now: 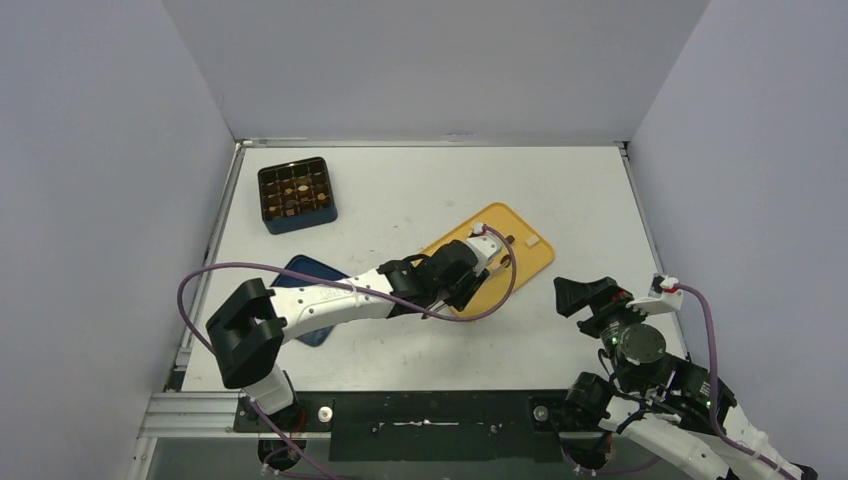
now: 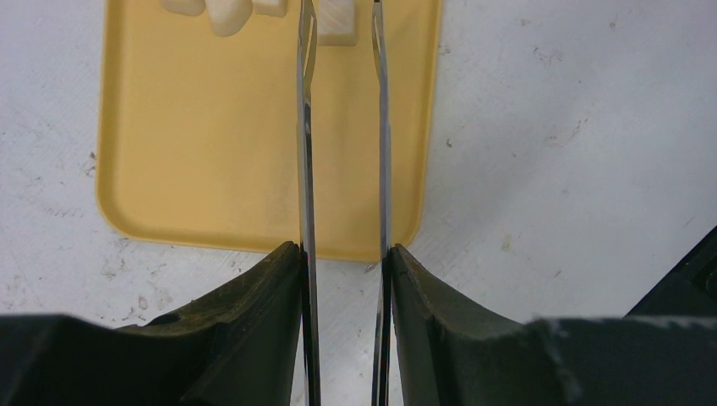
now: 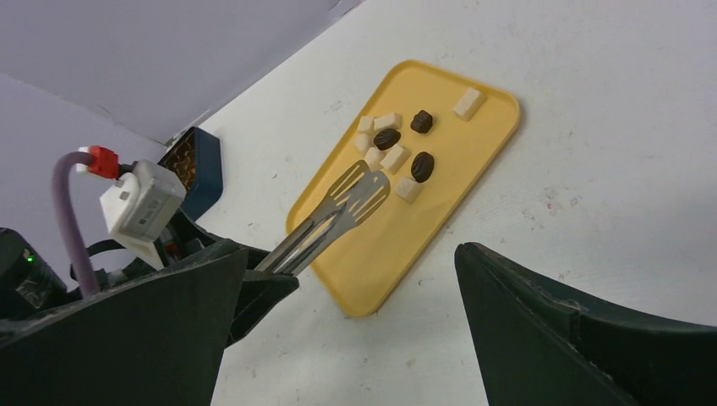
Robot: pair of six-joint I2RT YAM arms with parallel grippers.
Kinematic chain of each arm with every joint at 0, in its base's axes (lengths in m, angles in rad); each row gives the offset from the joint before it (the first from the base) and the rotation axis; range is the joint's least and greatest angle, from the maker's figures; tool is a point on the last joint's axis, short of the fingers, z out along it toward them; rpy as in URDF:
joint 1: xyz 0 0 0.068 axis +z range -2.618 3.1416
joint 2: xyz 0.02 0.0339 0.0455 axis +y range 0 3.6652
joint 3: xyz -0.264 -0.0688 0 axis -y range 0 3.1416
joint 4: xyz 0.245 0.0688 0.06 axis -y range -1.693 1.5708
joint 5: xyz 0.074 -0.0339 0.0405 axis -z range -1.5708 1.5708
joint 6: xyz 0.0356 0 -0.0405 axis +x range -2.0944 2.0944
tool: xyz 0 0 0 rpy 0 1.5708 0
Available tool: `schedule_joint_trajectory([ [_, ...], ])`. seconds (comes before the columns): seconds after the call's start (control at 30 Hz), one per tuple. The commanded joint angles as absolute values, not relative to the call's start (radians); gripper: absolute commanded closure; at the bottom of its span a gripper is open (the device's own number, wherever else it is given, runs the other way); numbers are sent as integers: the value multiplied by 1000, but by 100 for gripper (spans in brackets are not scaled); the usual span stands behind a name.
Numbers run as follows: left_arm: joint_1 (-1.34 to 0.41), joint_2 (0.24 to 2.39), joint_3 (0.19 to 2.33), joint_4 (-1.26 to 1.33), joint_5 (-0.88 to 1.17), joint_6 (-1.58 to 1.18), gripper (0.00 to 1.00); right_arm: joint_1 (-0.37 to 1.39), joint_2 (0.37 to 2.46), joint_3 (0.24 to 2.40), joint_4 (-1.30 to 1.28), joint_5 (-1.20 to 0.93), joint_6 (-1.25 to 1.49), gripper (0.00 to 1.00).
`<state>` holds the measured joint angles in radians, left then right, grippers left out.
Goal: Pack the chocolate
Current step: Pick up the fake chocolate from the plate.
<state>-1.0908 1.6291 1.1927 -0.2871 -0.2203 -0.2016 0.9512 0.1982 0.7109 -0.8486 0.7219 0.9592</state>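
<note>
Well left of the fingers sits the dark blue square box of gridded compartments (image 1: 297,194), partly filled, so I take this for the picking step: the left gripper (image 2: 344,262) is pinched narrow on the long metal tongs (image 2: 305,169), whose blades reach ahead of its fingers over the flat yellow plastic tray (image 2: 203,152). The small cream and dark brown chocolate pieces (image 3: 387,138) cluster on the tray right at the tong tips, one cream cube (image 2: 334,25) seemingly between them, so next comes a gentle squeeze, a lift and a carry to the box. The right gripper (image 3: 345,258) hangs beside the tray, fingers spread wide, empty.
</note>
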Motion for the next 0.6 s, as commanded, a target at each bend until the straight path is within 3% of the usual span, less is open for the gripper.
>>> schedule_joint_trajectory([
  [0.0, -1106, 1676, 1236, -201, -220, -182, 62, 966, 176, 699, -823, 746, 961, 0],
  [0.57, -1112, 1809, 1292, -216, -287, -177, 61, 981, 174, 699, -815, 735, 951, 0],
])
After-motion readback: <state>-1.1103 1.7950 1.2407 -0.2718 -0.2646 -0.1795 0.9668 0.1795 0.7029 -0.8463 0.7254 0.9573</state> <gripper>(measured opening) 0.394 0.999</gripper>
